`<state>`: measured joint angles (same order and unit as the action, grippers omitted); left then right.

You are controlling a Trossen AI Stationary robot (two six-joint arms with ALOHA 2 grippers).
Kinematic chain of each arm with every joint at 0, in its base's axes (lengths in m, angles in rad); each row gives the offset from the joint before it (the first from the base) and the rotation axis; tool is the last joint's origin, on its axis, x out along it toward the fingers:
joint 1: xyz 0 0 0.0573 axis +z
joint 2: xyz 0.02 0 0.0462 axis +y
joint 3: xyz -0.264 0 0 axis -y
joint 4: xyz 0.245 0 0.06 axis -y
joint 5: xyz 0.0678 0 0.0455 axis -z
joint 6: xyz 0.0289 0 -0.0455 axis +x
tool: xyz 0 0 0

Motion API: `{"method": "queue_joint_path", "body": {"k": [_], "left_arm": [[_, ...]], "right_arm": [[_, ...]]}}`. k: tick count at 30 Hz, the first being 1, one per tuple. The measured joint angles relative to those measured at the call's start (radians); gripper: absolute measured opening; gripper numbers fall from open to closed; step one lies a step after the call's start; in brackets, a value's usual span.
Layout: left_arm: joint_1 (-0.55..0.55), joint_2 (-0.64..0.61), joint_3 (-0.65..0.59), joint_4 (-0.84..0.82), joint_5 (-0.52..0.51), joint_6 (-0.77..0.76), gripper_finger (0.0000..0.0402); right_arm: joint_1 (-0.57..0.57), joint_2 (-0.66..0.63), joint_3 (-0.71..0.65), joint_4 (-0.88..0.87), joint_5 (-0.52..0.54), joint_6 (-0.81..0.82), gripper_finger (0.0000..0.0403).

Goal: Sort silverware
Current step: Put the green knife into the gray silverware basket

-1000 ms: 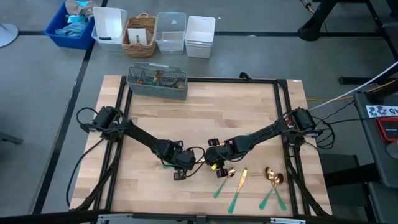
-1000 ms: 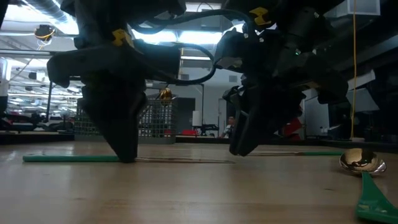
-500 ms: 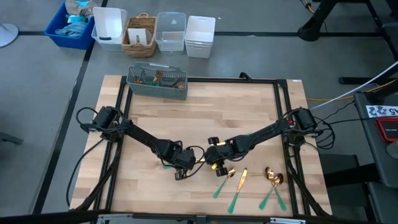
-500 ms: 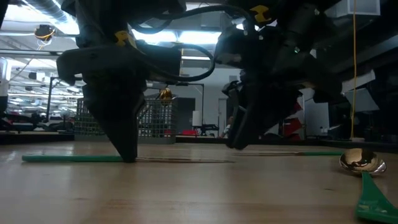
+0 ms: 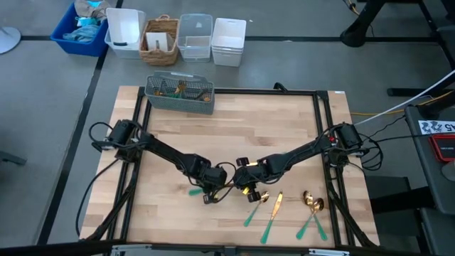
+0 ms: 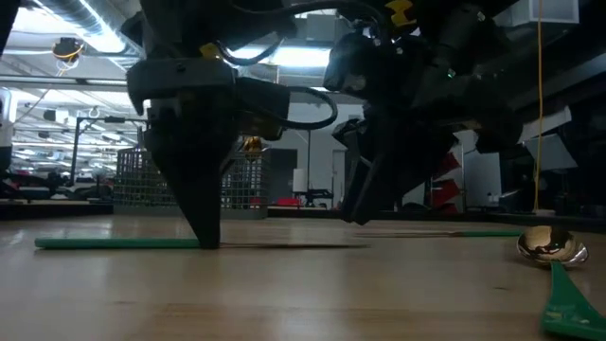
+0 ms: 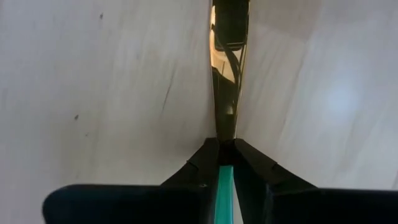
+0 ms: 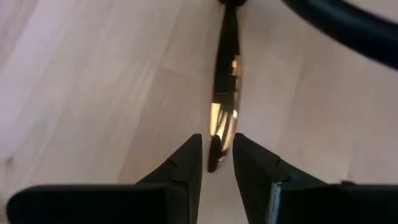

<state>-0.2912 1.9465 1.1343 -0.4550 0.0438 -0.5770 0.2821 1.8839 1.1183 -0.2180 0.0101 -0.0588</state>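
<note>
A knife with a gold blade and a slim teal handle [image 5: 195, 190] lies flat on the wooden table between my two grippers; in the low view its handle [image 6: 114, 242] runs along the table. My left gripper [image 5: 211, 188] points down on it and is shut on it. My right gripper [image 5: 245, 188] hovers just over the blade tip [image 8: 216, 151], its fingers narrowly open on either side, and I see no touch. In the low view the right gripper [image 6: 354, 218] stands slightly above the table. My left gripper pinches the knife between its two fingers where the teal handle meets the gold blade [image 7: 225, 163]. The fingers come from above, pointing down, and lie across the knife. The knife stays flat on the table, with the fingertips [image 6: 208, 241] down at the table top.
More silverware lies toward the near right: a spoon [image 5: 254, 208], a knife [image 5: 273, 213] and two spoons [image 5: 311, 208]; one spoon [image 6: 545, 248] shows in the low view. A grey mesh caddy [image 5: 180, 93] stands at the far left edge, with bins [image 5: 178, 39] beyond it.
My left gripper has slid along the knife toward the table's right, from the handle toward the blade, so more of the teal handle shows behind it. My right gripper has risen slightly off the table. The knife has stayed where it lay.
</note>
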Motion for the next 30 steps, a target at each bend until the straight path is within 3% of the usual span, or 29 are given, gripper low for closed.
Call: {"method": "queue_joint_path", "body": {"k": [21, 30], "left_arm": [[0.067, -0.019, 0.000, 0.041, 0.144, -0.001, 0.0033], [0.082, -0.018, 0.000, 0.048, 0.167, -0.002, 0.0033]], "right_arm": [[-0.001, 0.000, 0.000, -0.017, -0.010, -0.025, 0.0092], [-0.001, -0.053, 0.000, -0.197, 0.077, -0.026, 0.0092]]}}
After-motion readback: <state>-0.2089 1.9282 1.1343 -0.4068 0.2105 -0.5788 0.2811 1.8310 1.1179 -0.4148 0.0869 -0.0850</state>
